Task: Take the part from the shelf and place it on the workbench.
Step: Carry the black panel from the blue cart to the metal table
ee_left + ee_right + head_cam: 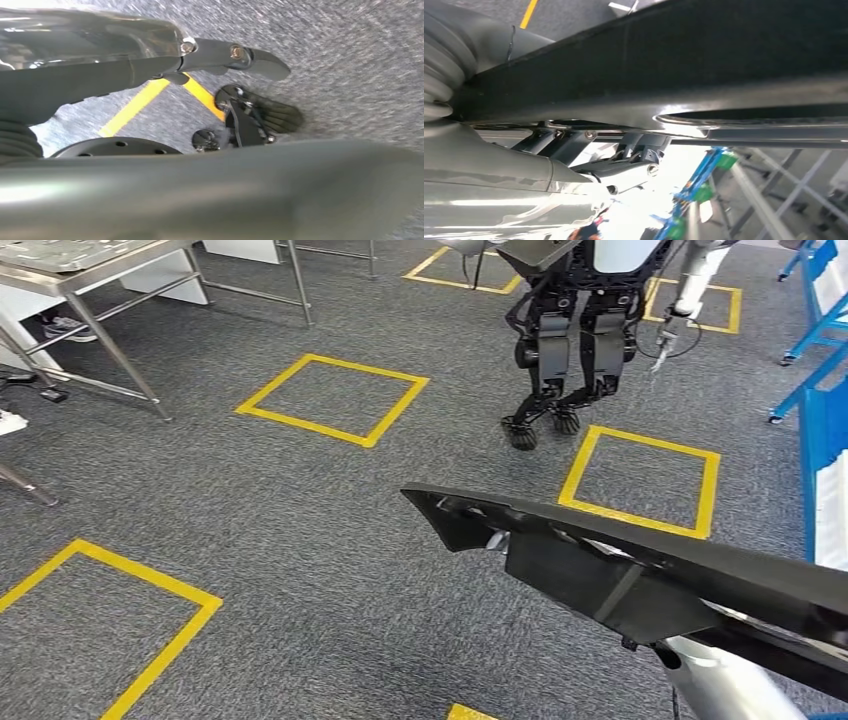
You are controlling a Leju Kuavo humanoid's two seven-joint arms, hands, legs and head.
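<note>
Carpeted floor (pixel 300 540) with yellow taped squares (pixel 335 398) is taking up most of the head view, so the robot is looking mid-transit, facing down, not at a surface yet.

Steel-legged workbench (pixel 90 275) is sitting at far upper left, well apart from the load. A second humanoid robot (pixel 580 330) is standing ahead in the walking lane, beside a blue rack (pixel 825 420) on the right.

The part (pixel 640 570), a long black moulded panel, is riding low right in the head view, up off the floor, its pointed end aiming left.

Right hand (pixel 589 165) is sitting against the part's underside in its wrist view, fingers curled up to the panel; judging it's gripping it. Left hand (pixel 150 55) is hanging over the floor, dark fingers extended, nothing visibly in them; can't tell whether it's touching the part.

Advice for the carry:
- turning left toward the workbench, keeping the panel level
- swinging wide of the other robot, since the long tip is leading
- bringing the left hand under the free end before set-down; a one-sided hold on a long panel is likely sagging.
</note>
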